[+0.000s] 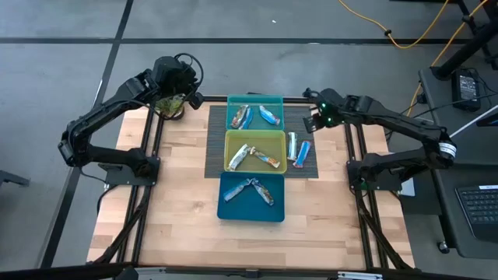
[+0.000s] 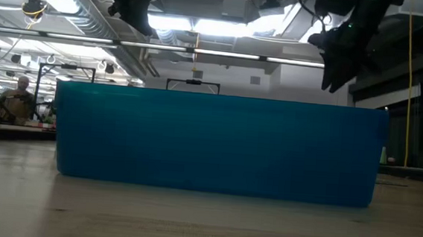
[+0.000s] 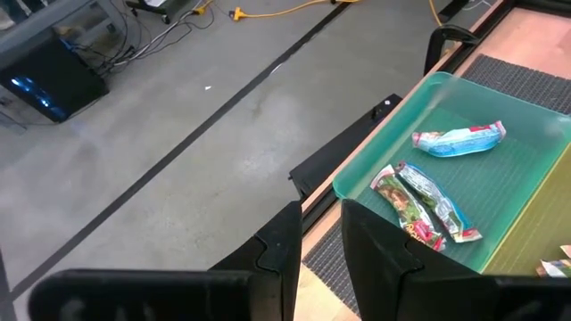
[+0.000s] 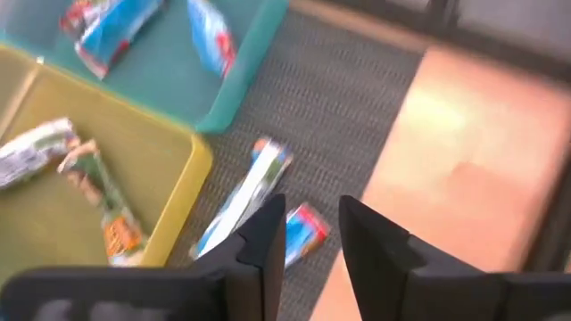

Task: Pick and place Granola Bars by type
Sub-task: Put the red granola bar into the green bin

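Three bins stand in a row from far to near: teal [image 1: 254, 115], yellow-green [image 1: 255, 151] and blue [image 1: 250, 197]. Each holds a few wrapped granola bars. Two more bars lie flat on the dark mat to the right of the yellow-green bin: a white-and-blue one [image 4: 245, 201] and a blue one with a red end [image 4: 303, 234]. My right gripper [image 1: 315, 120] hovers above the mat just beyond these two bars, open a little and empty [image 4: 312, 241]. My left gripper [image 1: 189, 99] hangs over the table's far left, beside the teal bin [image 3: 464, 178], open a little and empty [image 3: 321, 245].
The dark ribbed mat [image 1: 299, 167] lies under the far two bins. A small greenish object [image 1: 170, 106] sits under my left arm at the far left corner. The low view is filled by the blue bin's wall [image 2: 217, 145]. A person [image 2: 19, 99] sits far behind.
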Controlling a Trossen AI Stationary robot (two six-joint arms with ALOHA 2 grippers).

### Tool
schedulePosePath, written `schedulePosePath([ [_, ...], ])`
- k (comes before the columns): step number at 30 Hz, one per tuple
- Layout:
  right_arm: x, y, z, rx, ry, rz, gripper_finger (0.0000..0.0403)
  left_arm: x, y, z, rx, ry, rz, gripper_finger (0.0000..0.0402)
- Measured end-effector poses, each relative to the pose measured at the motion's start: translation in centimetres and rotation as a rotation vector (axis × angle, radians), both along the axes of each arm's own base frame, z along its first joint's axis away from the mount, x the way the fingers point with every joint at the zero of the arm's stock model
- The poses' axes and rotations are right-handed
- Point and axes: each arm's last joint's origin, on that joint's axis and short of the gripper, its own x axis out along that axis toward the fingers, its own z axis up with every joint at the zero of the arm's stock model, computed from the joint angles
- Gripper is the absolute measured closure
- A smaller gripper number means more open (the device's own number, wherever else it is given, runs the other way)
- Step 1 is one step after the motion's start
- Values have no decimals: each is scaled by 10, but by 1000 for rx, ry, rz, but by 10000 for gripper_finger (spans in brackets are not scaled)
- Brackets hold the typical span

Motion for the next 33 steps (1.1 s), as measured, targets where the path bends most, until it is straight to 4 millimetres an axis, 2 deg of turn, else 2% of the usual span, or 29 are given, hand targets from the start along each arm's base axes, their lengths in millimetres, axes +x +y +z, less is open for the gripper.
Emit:
schedulePosePath([
  [4,3,10,-19,103,-16,10,256,0,0,0,0,-1,0,327],
  [12,4,24,-65,212,-38,-124,130,0,0,0,-1,-2,2,327],
  [16,5,25,-82,253,-111,-181,86,0,0,0,-4,-6,4,327],
  [21,2,26,-99,292,-125,-230,74,0,0,0,-7,-11,6,327],
  [33,-2,28,-124,300,-164,-266,73,1,-1,0,-28,-34,0,327],
])
